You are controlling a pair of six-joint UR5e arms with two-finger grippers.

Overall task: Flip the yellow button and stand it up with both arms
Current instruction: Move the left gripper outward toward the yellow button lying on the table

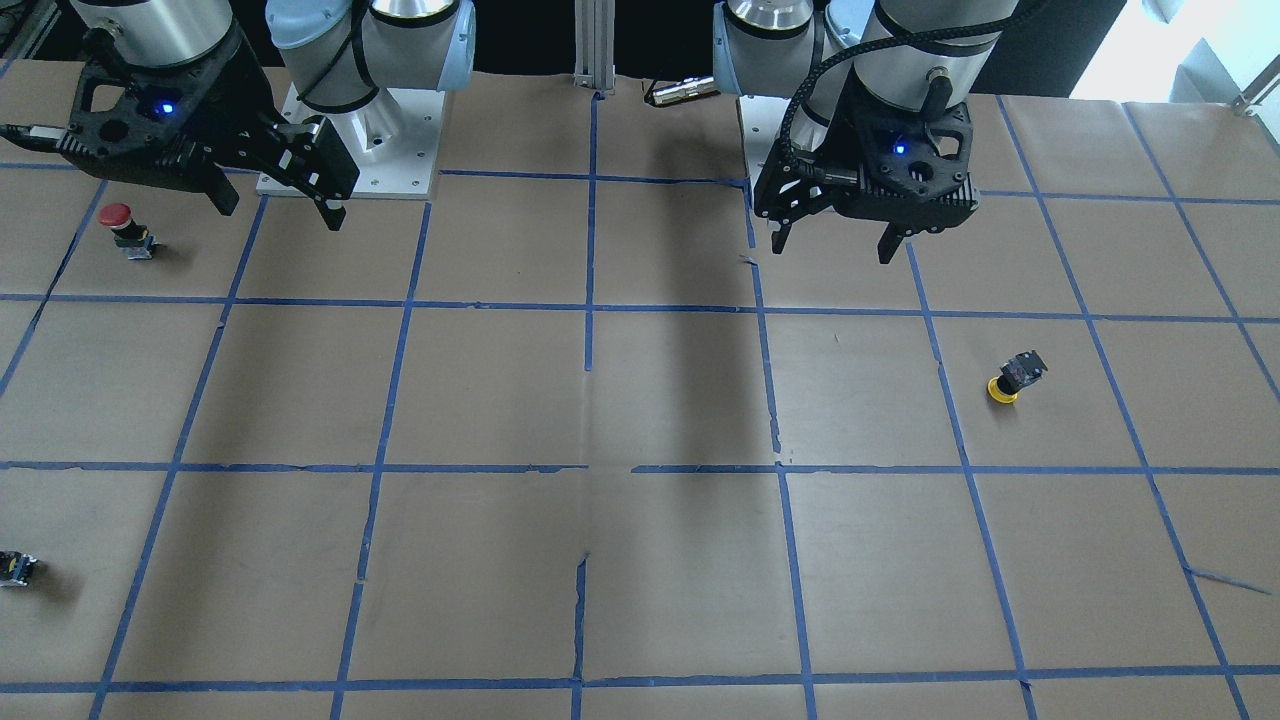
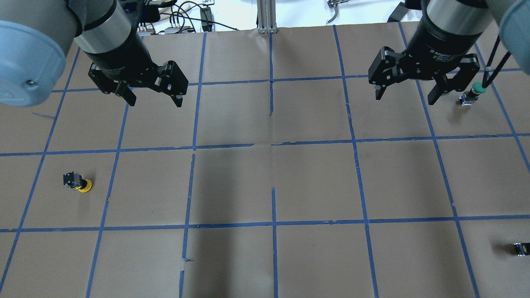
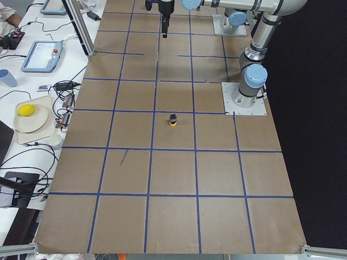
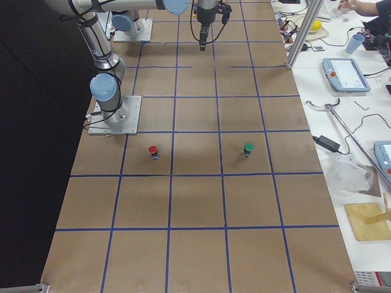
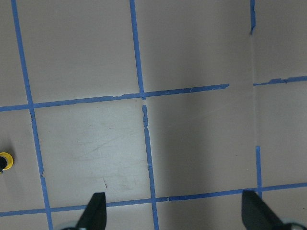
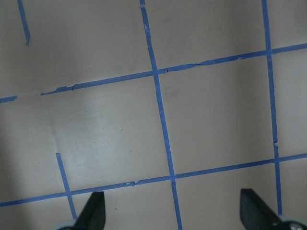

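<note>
The yellow button [image 1: 1015, 378] stands upside down on its yellow cap with the black body up, on the left arm's side of the table. It also shows in the overhead view [image 2: 77, 182], in the exterior left view [image 3: 173, 120], and as a cap edge at the left border of the left wrist view [image 5: 5, 162]. My left gripper [image 2: 155, 102] [image 1: 832, 250] [image 5: 175, 213] hangs open and empty above the table, well apart from the button. My right gripper [image 2: 404, 98] [image 1: 280, 212] [image 6: 175, 211] is open and empty over the far side.
A red-capped button [image 1: 125, 228] [image 4: 153, 151] and a green-capped button [image 2: 472, 93] [image 4: 247, 149] stand near the right arm. The green-capped button's black body shows at the left edge of the front view. Arm base plates [image 3: 244, 100] [image 4: 113, 113] sit along the robot's side.
</note>
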